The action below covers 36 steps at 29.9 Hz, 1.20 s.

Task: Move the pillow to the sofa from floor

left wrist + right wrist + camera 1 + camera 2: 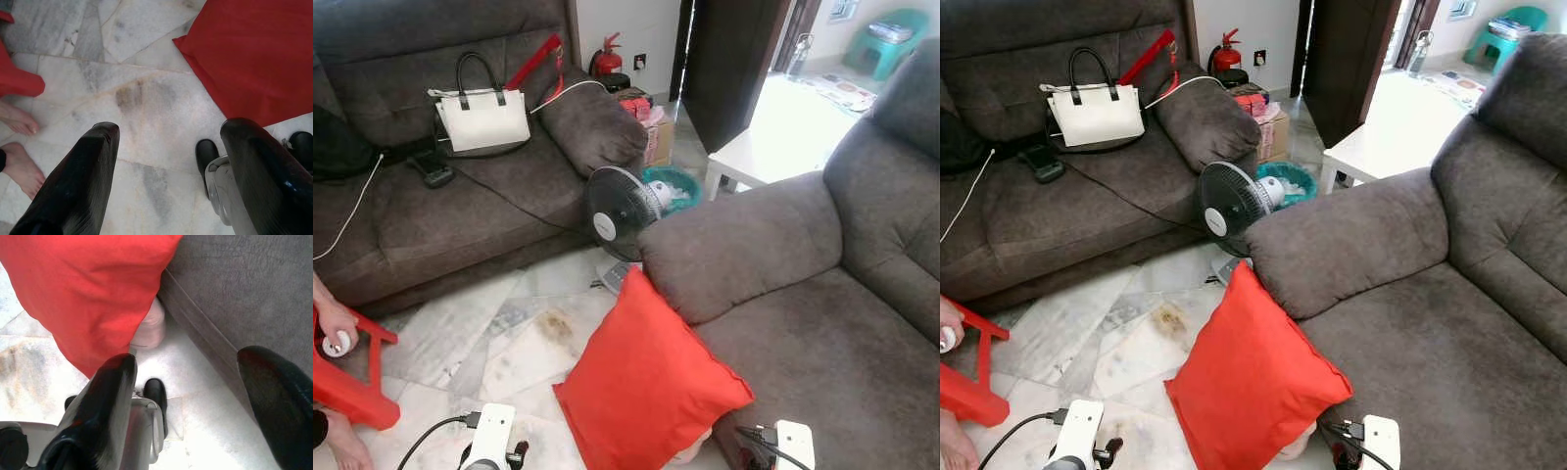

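A red pillow (646,387) stands on its edge on the marble floor, leaning against the front of the grey sofa (822,343) on my right, just below its armrest. My left gripper (171,128) hangs open over bare floor, with the pillow (254,54) a short way beyond its fingertips. My right gripper (190,360) is open too, low beside the sofa's front edge, and the pillow (88,289) lies just past one finger. Nothing is between either pair of fingers. A pale object (151,328) peeks out from under the pillow.
A black standing fan (617,211) sits behind the pillow, at the armrest's end. A second grey sofa (460,206) at the left holds a white handbag (484,117) and cables. A person's hand (333,323) rests on a red stool (352,382), with bare feet (17,166) nearby.
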{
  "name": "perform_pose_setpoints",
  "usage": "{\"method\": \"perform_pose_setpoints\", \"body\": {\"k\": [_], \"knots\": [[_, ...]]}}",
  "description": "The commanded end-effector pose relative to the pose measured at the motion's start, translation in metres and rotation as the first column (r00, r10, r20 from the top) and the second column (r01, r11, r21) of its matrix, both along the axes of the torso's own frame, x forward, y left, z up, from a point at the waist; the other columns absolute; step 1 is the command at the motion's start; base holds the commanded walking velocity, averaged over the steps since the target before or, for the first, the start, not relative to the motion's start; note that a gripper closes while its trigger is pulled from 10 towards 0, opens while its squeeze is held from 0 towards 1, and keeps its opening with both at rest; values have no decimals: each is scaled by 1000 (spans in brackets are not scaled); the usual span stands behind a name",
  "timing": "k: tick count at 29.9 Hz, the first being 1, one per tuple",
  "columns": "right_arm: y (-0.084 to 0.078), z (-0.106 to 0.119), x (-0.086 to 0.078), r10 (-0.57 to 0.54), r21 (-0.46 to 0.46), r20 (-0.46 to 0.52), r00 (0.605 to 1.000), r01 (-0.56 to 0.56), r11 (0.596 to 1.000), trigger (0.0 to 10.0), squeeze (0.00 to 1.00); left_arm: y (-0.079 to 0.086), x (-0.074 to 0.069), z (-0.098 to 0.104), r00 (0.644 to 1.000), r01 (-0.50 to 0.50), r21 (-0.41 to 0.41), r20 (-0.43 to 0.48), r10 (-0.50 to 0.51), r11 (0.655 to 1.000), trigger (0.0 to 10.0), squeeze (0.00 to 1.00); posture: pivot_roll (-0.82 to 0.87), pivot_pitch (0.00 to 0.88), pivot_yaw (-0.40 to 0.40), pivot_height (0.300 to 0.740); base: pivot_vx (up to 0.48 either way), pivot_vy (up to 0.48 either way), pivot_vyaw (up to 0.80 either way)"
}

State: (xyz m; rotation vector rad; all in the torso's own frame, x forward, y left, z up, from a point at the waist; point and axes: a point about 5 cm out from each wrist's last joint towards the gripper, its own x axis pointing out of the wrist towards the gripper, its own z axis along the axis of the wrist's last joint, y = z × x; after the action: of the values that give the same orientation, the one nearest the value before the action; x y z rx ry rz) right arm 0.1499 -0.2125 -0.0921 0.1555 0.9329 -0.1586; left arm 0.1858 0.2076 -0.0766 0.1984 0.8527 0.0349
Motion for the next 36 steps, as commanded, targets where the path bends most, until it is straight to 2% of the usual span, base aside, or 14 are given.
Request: {"method": "perform_pose_setpoints", "body": {"k": [1, 29, 32, 36], "knots": [[0, -1, -2, 1, 1, -13, 1000, -1, 1000, 10000, 0, 2, -4, -2, 1000, -12, 3, -24, 12, 1000, 10000, 0, 136, 37, -12, 740, 0, 0, 0], [0, -1, -3, -2, 3, -19, 1000, 2, 1000, 10000, 0, 2, -4, -2, 1000, -11, -1, -24, 11, 1000, 10000, 0, 134, 41, -12, 740, 0, 0, 0], [0, -2, -3, -1, 1, -24, 1000, 1, 1000, 10000, 0, 2, -4, -2, 1000, -11, -1, -24, 11, 1000, 10000, 0, 134, 43, -12, 740, 0, 0, -754], [0, -1, -2, 3, -2, -20, 1000, -4, 1000, 10000, 0, 2, -4, -2, 1000, -12, -1, -23, 12, 1000, 10000, 0, 134, 43, -13, 740, 120, 0, 0]]}}
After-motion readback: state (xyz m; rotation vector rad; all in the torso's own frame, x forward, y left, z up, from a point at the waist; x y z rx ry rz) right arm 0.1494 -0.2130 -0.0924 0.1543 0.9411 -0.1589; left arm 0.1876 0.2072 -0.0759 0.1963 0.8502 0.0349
